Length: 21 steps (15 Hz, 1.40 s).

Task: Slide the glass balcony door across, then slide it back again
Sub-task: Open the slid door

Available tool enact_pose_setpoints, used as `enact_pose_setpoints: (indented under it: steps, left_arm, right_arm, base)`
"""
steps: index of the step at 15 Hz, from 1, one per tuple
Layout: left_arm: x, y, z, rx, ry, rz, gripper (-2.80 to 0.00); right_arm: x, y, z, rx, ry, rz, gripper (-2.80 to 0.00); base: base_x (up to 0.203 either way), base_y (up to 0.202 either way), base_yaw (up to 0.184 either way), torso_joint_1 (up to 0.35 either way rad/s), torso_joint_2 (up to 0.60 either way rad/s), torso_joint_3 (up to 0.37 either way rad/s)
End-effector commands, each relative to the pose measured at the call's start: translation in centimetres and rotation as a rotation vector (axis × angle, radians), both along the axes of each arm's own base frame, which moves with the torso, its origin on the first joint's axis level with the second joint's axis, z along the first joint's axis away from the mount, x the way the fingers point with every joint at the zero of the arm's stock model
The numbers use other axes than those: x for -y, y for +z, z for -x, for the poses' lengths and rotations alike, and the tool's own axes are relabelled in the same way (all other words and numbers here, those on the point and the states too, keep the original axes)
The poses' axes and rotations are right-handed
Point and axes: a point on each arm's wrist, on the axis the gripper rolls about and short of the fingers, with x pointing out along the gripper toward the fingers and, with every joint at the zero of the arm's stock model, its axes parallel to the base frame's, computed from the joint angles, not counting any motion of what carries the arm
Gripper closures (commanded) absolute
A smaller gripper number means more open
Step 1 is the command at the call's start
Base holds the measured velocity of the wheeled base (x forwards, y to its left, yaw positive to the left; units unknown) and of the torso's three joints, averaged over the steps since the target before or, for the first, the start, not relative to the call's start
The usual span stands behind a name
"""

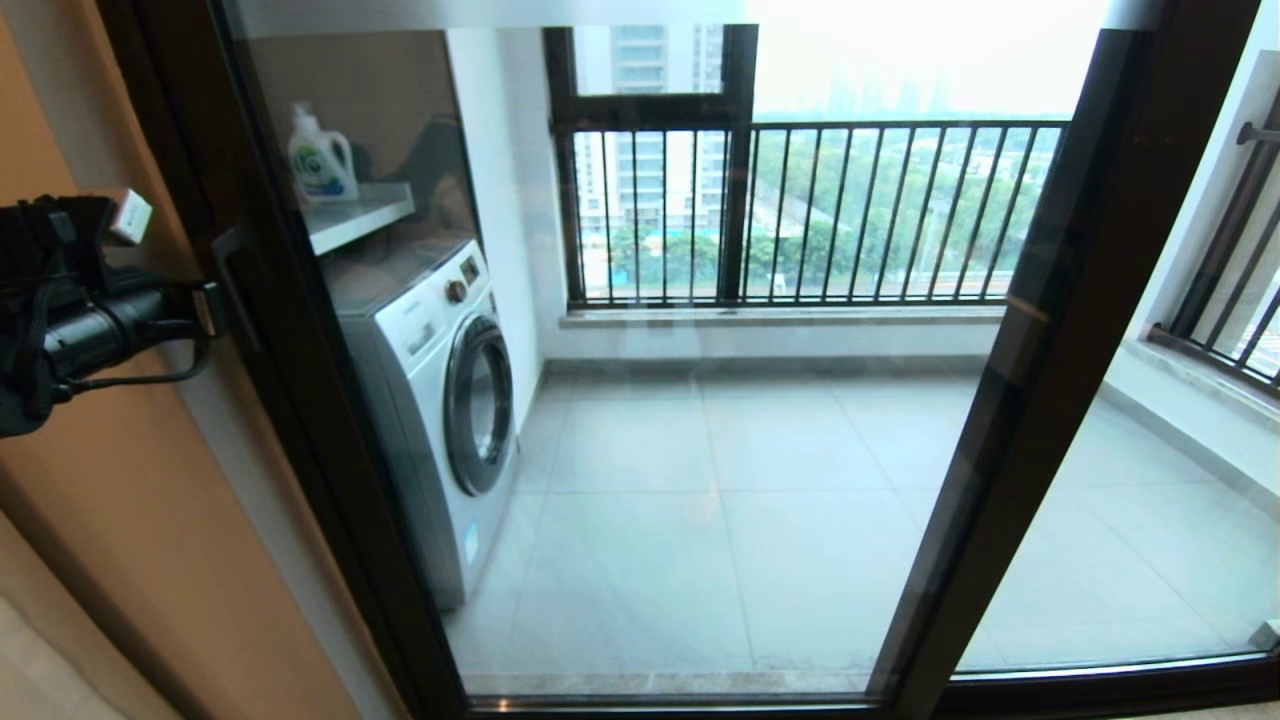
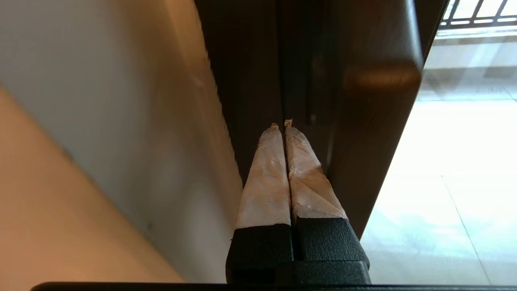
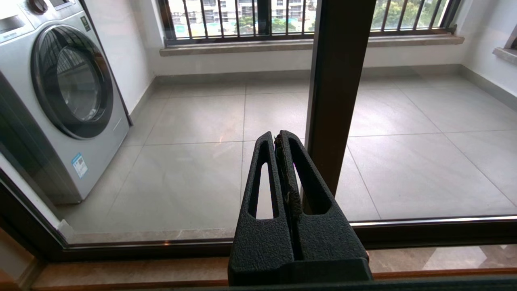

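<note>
The glass balcony door (image 1: pixel 750 450) fills the head view, with its dark left upright (image 1: pixel 300 400) close to the wall jamb. A small dark pull handle (image 1: pixel 235 290) sits on that upright. My left gripper (image 1: pixel 212 308) reaches in from the left at handle height. It is shut, and its taped fingertips (image 2: pixel 274 133) press against the dark upright, between the pale jamb and the handle (image 2: pixel 379 81). My right gripper (image 3: pixel 278 135) does not show in the head view. It is shut and empty, held low before the glass beside the middle upright (image 3: pixel 339 81).
Behind the glass stand a washing machine (image 1: pixel 440 400), a shelf (image 1: pixel 355 215) with a detergent bottle (image 1: pixel 320 160), and a black-barred railing (image 1: pixel 850 210). An orange wall (image 1: pixel 120 520) bounds the left side. The dark floor track (image 3: pixel 121 246) runs below the glass.
</note>
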Motion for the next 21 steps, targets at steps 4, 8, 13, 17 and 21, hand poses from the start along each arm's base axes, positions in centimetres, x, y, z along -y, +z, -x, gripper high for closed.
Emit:
enact_pose_setpoints:
  steps: [4, 8, 13, 17, 21]
  left_arm:
    - [0.3, 0.0, -0.5, 0.005, -0.013, -0.004, 0.00]
    - [0.9, 0.1, -0.6, 0.011, -0.027, -0.004, 0.00]
    - [1.5, 0.3, -0.7, 0.016, -0.039, -0.007, 0.00]
    - [2.2, 0.3, -0.8, 0.012, -0.046, -0.005, 0.00]
    - [2.1, -0.5, -0.6, -0.013, -0.040, -0.001, 0.00]
  right_arm:
    - [0.0, -0.3, -0.1, -0.007, 0.001, -0.001, 0.00]
    - [0.0, -0.3, -0.1, -0.007, 0.001, 0.000, 0.00]
    - [0.0, -0.3, -0.1, -0.007, 0.001, -0.001, 0.00]
    - [0.0, -0.3, -0.1, -0.007, 0.001, -0.001, 0.00]
    - [0.0, -0.3, -0.1, -0.007, 0.001, -0.001, 0.00]
  base:
    - [0.000, 0.000, 0.000, 0.000, 0.00, 0.000]
    - [0.000, 0.000, 0.000, 0.000, 0.00, 0.000]
    - [0.000, 0.000, 0.000, 0.000, 0.00, 0.000]
    - [0.000, 0.000, 0.000, 0.000, 0.00, 0.000]
    - [0.000, 0.000, 0.000, 0.000, 0.00, 0.000]
